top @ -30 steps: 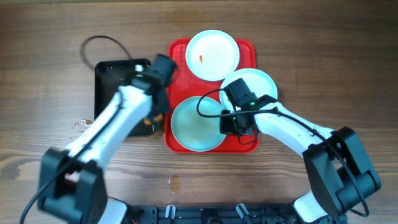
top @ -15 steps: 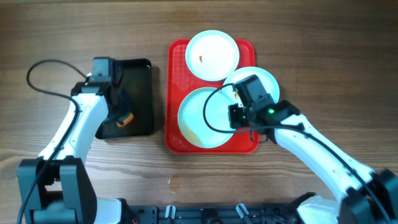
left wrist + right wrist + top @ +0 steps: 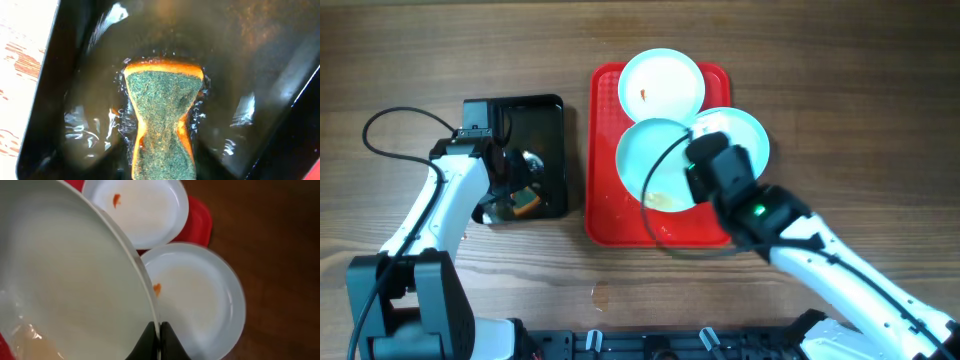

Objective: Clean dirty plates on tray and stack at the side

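The red tray (image 3: 603,215) lies at the table's middle. My right gripper (image 3: 698,178) (image 3: 159,339) is shut on the rim of a pale plate (image 3: 655,160) (image 3: 65,280) and holds it raised and tilted above the tray. Two more plates lie below: one at the tray's far end (image 3: 663,88) (image 3: 142,210) and one at its right edge (image 3: 745,135) (image 3: 197,297), each with a small orange smear. My left gripper (image 3: 515,185) (image 3: 160,175) is opening over an orange sponge with a green scouring face (image 3: 161,115), lying in the wet black tray (image 3: 545,150) (image 3: 250,60).
The black tray stands left of the red tray and holds water. A black cable (image 3: 395,120) loops over the wooden table at far left. A small wet spot (image 3: 600,294) marks the table near the front edge.
My right gripper has lifted the plate off the tray and tilted it, moving back and right. My left gripper has moved a little left over the black tray with the sponge.
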Action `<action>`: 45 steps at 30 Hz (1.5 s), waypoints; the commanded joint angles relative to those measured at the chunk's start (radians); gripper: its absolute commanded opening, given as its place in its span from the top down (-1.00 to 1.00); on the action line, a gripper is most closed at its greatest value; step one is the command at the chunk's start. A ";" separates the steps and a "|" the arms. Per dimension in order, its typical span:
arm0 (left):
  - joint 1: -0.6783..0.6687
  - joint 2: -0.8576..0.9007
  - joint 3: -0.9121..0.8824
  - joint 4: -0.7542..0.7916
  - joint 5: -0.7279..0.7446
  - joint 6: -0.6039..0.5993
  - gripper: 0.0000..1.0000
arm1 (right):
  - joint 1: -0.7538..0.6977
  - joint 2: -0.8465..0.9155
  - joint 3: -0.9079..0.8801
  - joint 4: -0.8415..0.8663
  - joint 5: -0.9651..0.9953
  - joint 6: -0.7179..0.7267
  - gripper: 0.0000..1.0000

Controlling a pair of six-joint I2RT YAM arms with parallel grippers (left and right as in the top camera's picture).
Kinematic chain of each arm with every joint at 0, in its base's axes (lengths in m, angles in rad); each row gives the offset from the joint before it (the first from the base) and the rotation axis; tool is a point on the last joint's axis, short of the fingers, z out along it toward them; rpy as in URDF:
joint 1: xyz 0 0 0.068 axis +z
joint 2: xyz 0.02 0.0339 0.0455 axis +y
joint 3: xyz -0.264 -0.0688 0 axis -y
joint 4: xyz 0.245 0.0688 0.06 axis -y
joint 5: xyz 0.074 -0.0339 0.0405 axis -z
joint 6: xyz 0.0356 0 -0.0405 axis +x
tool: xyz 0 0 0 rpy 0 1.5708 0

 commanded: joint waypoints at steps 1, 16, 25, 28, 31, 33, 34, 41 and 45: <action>0.005 0.000 -0.003 0.003 0.013 0.002 -0.10 | 0.137 -0.018 -0.002 0.033 0.333 -0.101 0.91; 0.005 0.000 -0.003 0.003 0.013 0.002 -1.00 | 0.366 -0.013 -0.002 0.106 0.702 -0.113 0.91; 0.005 0.000 -0.003 0.003 0.012 0.002 -1.00 | 0.402 0.008 -0.004 0.146 0.726 -0.146 0.91; 0.005 0.000 -0.003 0.003 0.012 0.002 -1.00 | 0.386 0.020 -0.004 0.143 0.690 -0.151 0.91; 0.005 0.000 -0.003 0.003 0.013 0.002 -1.00 | 0.374 0.021 -0.004 0.142 0.589 -0.140 0.92; 0.005 0.000 -0.003 0.003 0.013 0.002 -1.00 | 0.367 0.014 0.000 0.116 0.594 -0.139 0.92; 0.005 0.000 -0.003 0.003 0.013 0.002 -1.00 | 0.368 0.005 0.001 0.105 0.610 -0.126 0.91; 0.005 0.000 -0.003 0.003 0.013 0.002 -1.00 | 0.309 -0.012 0.010 0.058 0.452 -0.083 0.92; 0.005 0.000 -0.003 0.003 0.013 0.002 -1.00 | 0.229 -0.031 0.016 -0.026 0.278 0.059 0.92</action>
